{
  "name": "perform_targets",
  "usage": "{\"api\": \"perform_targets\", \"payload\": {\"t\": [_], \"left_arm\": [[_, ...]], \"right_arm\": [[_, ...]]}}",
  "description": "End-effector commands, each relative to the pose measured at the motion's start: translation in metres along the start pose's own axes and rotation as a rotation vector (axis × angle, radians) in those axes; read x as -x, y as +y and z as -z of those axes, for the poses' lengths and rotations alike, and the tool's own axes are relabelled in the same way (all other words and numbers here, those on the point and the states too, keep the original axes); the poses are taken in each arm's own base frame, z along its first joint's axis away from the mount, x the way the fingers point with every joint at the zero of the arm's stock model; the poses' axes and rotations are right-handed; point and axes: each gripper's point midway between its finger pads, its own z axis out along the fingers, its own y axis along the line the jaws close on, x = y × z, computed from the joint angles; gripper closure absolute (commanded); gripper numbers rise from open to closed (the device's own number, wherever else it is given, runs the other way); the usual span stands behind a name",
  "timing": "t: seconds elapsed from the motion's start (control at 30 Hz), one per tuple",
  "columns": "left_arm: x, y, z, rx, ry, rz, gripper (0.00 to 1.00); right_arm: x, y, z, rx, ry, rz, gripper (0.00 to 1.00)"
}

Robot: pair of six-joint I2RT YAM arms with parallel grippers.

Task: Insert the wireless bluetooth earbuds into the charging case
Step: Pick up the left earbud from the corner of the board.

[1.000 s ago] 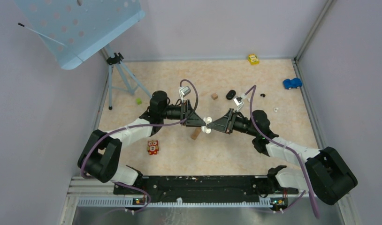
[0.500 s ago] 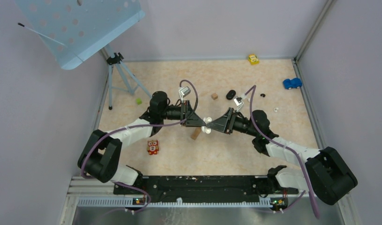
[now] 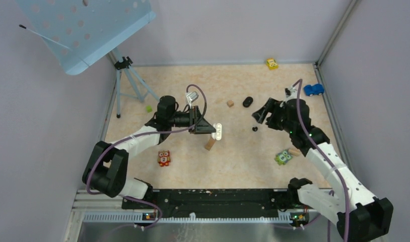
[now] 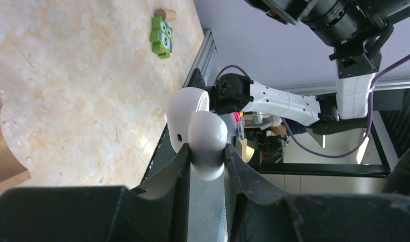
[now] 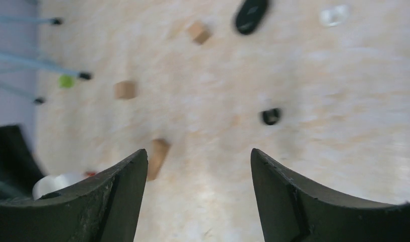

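1. One white charging case (image 3: 218, 131) and one black earbud (image 3: 255, 129) are counted. One small white object (image 5: 334, 15) is too blurred to name.
2. Three tan wooden blocks (image 5: 199, 32) show in the right wrist view. Also present:
   - one wooden cylinder (image 4: 165, 14);
   - three owl blocks, a green owl block (image 3: 283, 157), a red owl block (image 3: 164, 158) and a yellow owl block;
   - one toy car, a blue car (image 3: 314, 89);
   - one black oval object (image 3: 248, 102), one green ball (image 3: 149, 108) and one tripod (image 3: 130, 83).
3. The charging case sits at mid-table in the left gripper (image 3: 214, 130). Its two fingers (image 4: 180, 166) pinch the case from both sides.
4. From above, the case's long axis runs far to near, crosswise to the fingers, and the case projects toward the right arm. The left wrist view shows two rounded white lobes. Whether the lid is open cannot be told.
5. The black earbud lies on the table between the case and the right gripper (image 3: 258, 115), on the near side of the black oval object. It is too small to judge its axis.
6. The right gripper's fingers are spread wide with nothing between them.
7. A second ago the right gripper met the left gripper at the case. It has since withdrawn toward the far right and opened. The black earbud was not visible on the table then. The green owl block, formerly covered by the right arm, is now exposed.
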Motion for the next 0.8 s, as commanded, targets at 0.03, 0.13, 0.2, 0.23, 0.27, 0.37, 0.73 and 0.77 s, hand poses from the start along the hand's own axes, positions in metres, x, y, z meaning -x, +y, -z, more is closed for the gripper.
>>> {"api": "perform_targets", "payload": {"t": [0.03, 0.13, 0.2, 0.23, 0.27, 0.37, 0.73, 0.77], "left_arm": [[0.018, -0.009, 0.000, -0.001, 0.016, -0.096, 0.93], [0.020, -0.009, -0.002, 0.003, 0.034, -0.111, 0.93], [0.020, -0.009, -0.002, 0.008, 0.050, -0.117, 0.93], [0.020, -0.008, -0.002, 0.013, 0.057, -0.122, 0.93], [0.019, -0.006, -0.002, 0.019, 0.062, -0.124, 0.93], [0.016, 0.002, -0.002, 0.036, 0.077, -0.117, 0.94], [0.011, 0.015, -0.002, 0.070, 0.084, -0.088, 0.94], [0.011, 0.015, -0.002, 0.073, 0.079, -0.091, 0.94]], "right_arm": [[0.014, -0.108, 0.034, -0.542, 0.044, 0.145, 0.26], [0.028, -0.122, 0.020, -0.592, 0.070, 0.137, 0.29], [0.034, -0.113, 0.001, -0.531, 0.086, 0.131, 0.36], [0.033, -0.103, -0.010, -0.461, 0.103, 0.128, 0.40], [0.030, -0.094, -0.022, -0.399, 0.124, 0.120, 0.43], [0.010, -0.082, -0.047, -0.287, 0.199, 0.076, 0.55], [0.046, -0.181, -0.052, -0.465, 0.183, 0.018, 0.57], [0.052, -0.189, -0.052, -0.491, 0.175, 0.018, 0.57]]}}
